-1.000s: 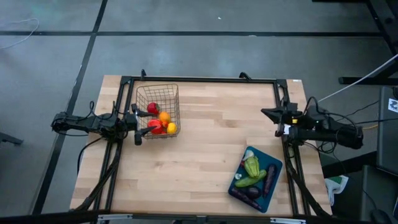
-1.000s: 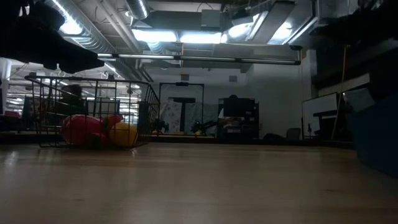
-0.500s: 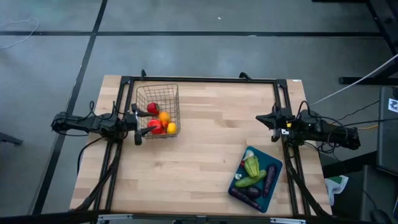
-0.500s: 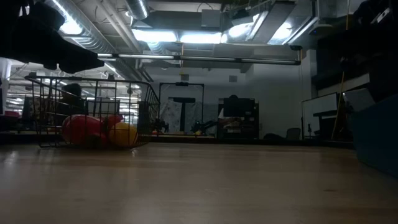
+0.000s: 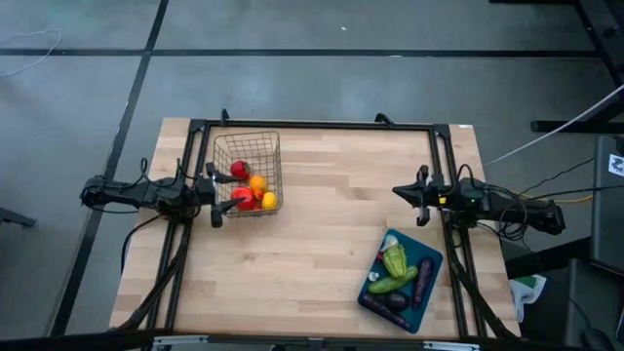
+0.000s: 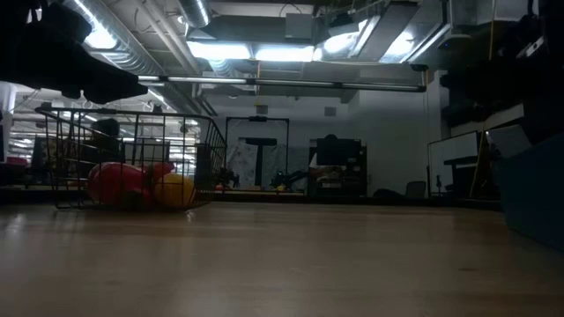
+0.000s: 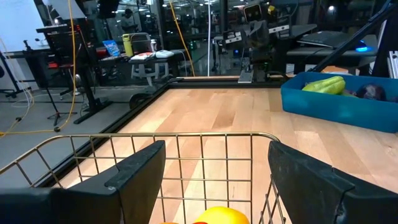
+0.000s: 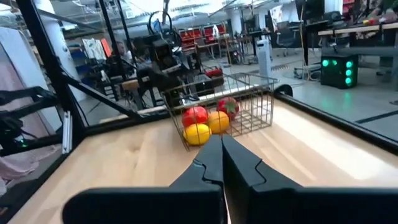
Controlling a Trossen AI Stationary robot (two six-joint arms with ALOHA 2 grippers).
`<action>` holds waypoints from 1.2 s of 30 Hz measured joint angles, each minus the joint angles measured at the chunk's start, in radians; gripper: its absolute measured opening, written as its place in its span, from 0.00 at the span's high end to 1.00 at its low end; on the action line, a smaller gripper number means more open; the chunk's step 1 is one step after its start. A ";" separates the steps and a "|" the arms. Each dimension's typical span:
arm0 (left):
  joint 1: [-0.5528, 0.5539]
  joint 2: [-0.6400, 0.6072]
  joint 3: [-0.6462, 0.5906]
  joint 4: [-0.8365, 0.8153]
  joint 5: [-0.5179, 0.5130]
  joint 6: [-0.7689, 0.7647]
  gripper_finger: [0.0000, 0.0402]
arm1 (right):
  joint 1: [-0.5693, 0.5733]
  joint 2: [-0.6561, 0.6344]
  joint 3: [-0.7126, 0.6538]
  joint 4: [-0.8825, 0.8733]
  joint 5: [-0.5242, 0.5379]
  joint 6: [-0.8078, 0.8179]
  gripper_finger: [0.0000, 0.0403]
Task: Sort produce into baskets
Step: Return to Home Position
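Produce [image 5: 252,191]: reds, orange, yellow in wire basket [image 5: 246,136], ten o'clock; greens, purples in blue tray [image 5: 436,263], four o'clock.
Left gripper [image 5: 216,195]: spread wide, empty, at basket's nine o'clock wall.
Right gripper [image 5: 400,191]: pinched closed, empty, three o'clock edge.
Table [image 5: 331,214]: open wood between baskets.

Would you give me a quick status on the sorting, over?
Left claw open at wire basket; right claw shut, empty. Produce in basket and blue tray. Nothing in the way.

Red, orange and yellow fruit [image 5: 252,192] in silver wire-grid basket [image 5: 249,146]; green and dark purple vegetables [image 5: 395,267] in teal-blue tray [image 5: 430,259].
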 joint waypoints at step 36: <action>0.000 0.000 0.000 0.000 0.000 0.000 0.30 | 0.000 0.021 -0.045 0.024 -0.018 -0.001 1.00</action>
